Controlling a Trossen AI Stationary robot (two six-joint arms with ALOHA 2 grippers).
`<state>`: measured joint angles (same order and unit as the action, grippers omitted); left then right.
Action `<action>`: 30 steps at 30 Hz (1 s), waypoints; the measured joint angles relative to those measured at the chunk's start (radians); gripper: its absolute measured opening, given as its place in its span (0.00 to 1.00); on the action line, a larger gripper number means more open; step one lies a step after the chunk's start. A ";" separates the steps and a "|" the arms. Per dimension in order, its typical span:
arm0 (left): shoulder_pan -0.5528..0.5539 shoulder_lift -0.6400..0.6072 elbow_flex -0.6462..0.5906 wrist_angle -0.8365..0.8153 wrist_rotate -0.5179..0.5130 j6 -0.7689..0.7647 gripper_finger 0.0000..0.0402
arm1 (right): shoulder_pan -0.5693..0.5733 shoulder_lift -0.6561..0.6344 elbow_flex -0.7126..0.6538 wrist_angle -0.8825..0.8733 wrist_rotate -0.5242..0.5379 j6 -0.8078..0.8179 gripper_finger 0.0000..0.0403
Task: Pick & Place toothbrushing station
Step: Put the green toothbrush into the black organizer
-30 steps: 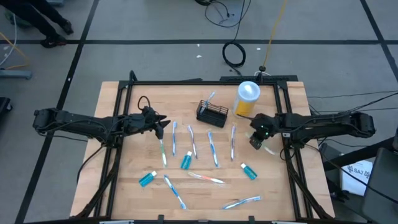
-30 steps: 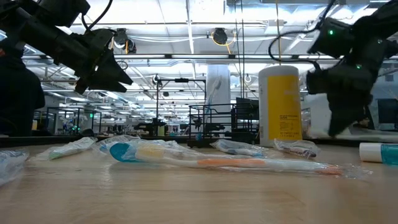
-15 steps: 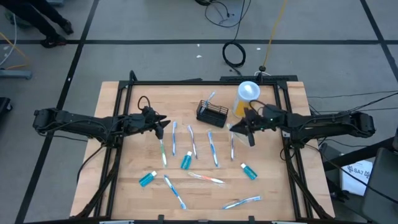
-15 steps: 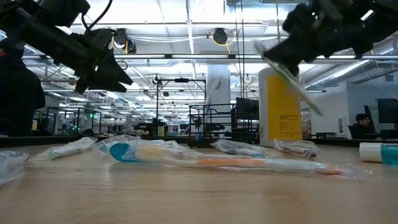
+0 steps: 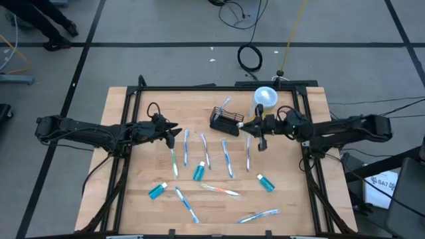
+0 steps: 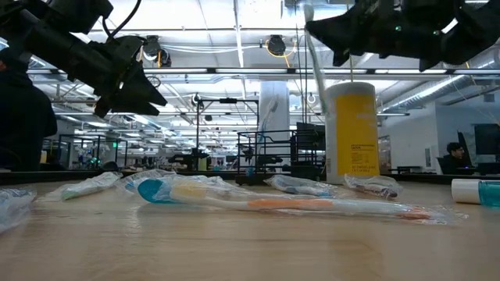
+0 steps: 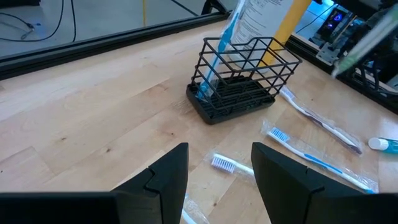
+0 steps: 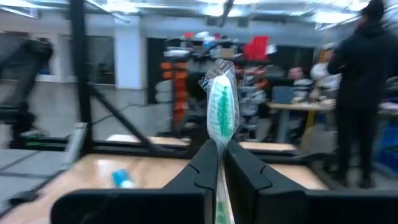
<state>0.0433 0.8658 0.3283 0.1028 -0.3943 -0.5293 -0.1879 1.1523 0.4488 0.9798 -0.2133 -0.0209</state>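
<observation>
A: From above?
B: Saw the toothbrushing station (image 5: 226,121) standing at the far middle of the surface (image 5: 133,199), one blue toothbrush (image 5: 225,104) upright in it, yellow cup (image 5: 264,101) just beside. Right end effector (image 5: 251,129) hung between station and cup, pinched shut on a wrapped toothbrush (image 5: 258,122). Left end effector (image 5: 174,133) hovered well apart, over the loose toothbrushes (image 5: 206,151). Noted blue-green bottles (image 5: 158,191) nearer the front edge.

A: From table height?
B: Caught the station (image 6: 269,156) far back, next to the cup (image 6: 351,133). Wrapped toothbrush (image 6: 314,55) dangled from the right end effector (image 6: 324,27) up high. Left end effector (image 6: 144,82) raised on the other side.

A: Left wrist?
B: Looked past two spread, empty fingers (image 7: 171,171) toward the station (image 7: 242,78), blue toothbrush (image 7: 221,46) leaning in one corner.

A: Right wrist?
B: Showed fingers (image 8: 208,165) narrowed tight around the wrapped toothbrush (image 8: 221,112), bristle head pointing up. Glimpsed a person (image 8: 364,87) standing in the room beyond.
</observation>
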 joint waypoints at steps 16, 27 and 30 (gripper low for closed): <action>0.000 0.000 0.000 -0.002 -0.002 0.004 0.45 | -0.028 0.271 0.001 0.360 0.369 -0.305 0.02; 0.000 0.000 0.000 -0.002 -0.009 0.004 0.45 | -0.033 0.349 0.005 0.357 0.478 -0.224 0.03; 0.000 0.000 0.000 -0.003 -0.009 0.004 0.45 | -0.026 0.348 0.005 0.345 0.500 -0.229 0.03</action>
<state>0.0433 0.8658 0.3283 0.0998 -0.4030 -0.5255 -0.2138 1.5002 0.4534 1.3244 0.2863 -0.2497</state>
